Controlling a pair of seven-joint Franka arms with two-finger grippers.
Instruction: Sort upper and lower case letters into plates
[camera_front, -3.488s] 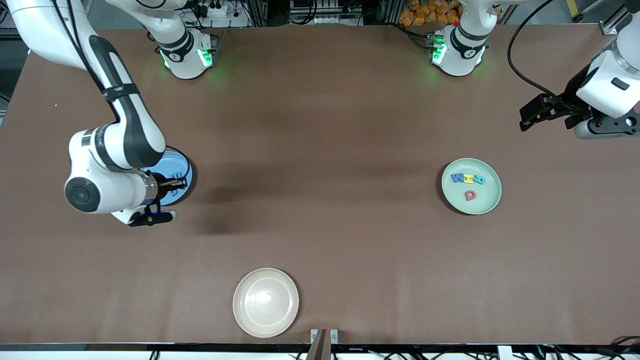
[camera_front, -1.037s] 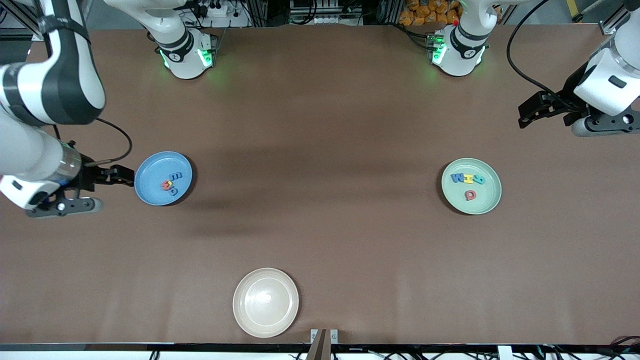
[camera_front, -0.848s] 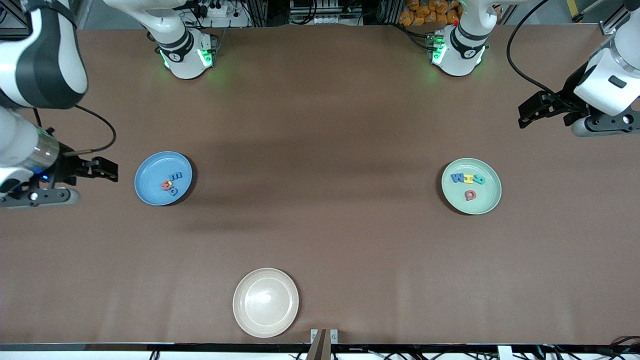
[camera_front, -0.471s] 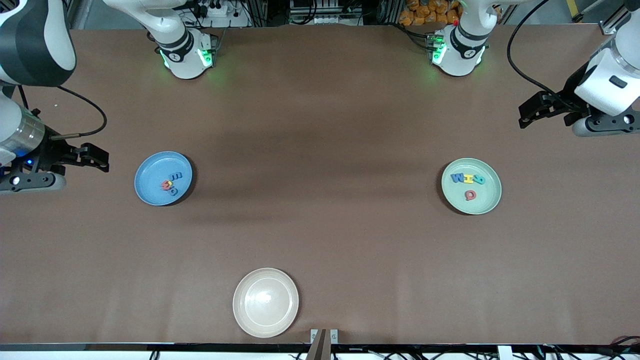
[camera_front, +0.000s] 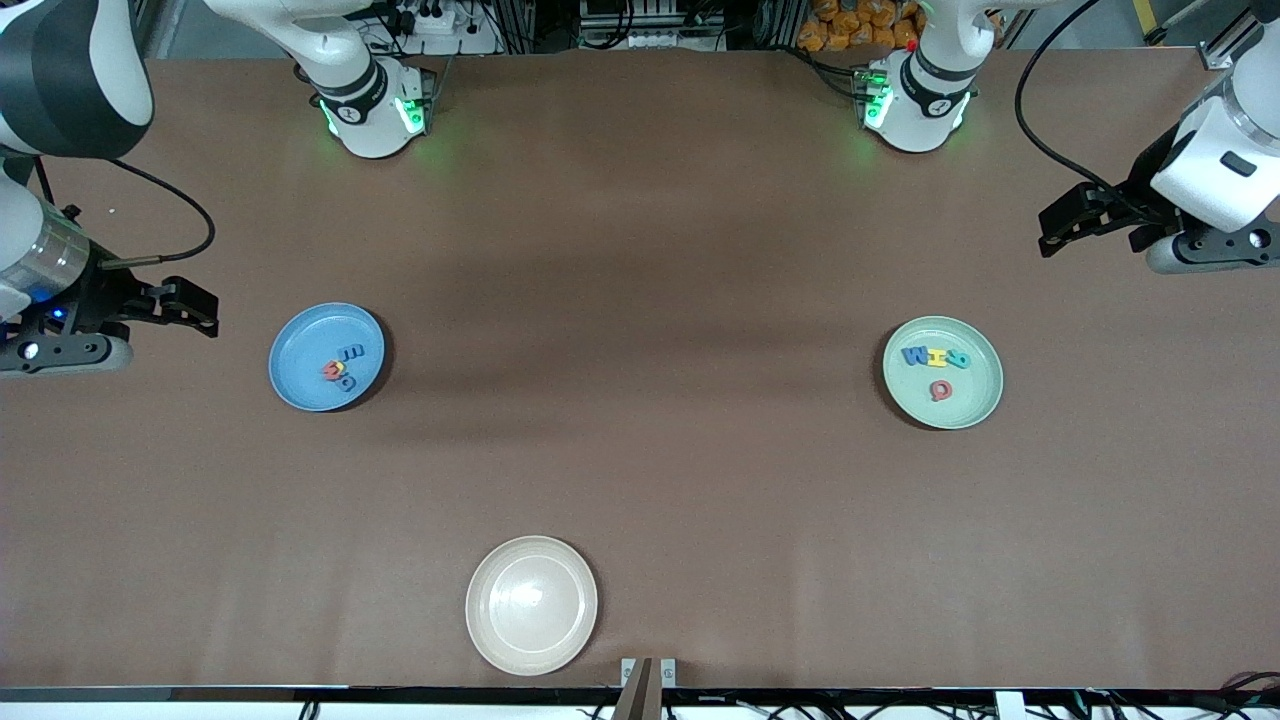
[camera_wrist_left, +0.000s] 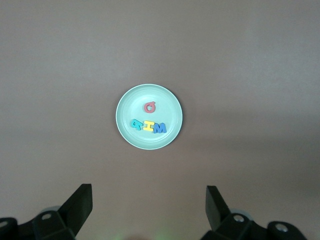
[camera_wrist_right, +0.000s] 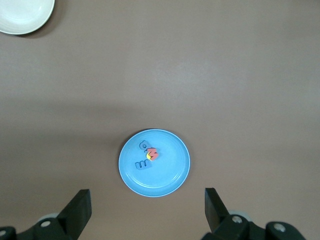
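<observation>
The blue plate (camera_front: 326, 357) is holding four clustered letters (camera_front: 342, 366); the mint plate (camera_front: 942, 372) is holding R, H, M and Q (camera_front: 937, 366). The cream plate (camera_front: 531, 604) is sitting empty. Both the left gripper (camera_front: 1058, 222) and right gripper (camera_front: 190, 305) are hanging spread over bare table.

The desk (camera_front: 640, 300) wears a matt brown, cloth-like cover. The blue plate (camera_front: 300, 385), mint plate (camera_front: 975, 400) and cream plate (camera_front: 531, 604) look smooth and matt, the cream one faintly shiny. The arm shells (camera_front: 1215, 175) are glossy white plastic.

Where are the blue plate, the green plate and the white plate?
blue plate (camera_front: 300, 380): front view, bare part of its floor.
green plate (camera_front: 975, 395): front view, bare floor beside the red letter.
white plate (camera_front: 531, 604): front view, its bare middle.
</observation>
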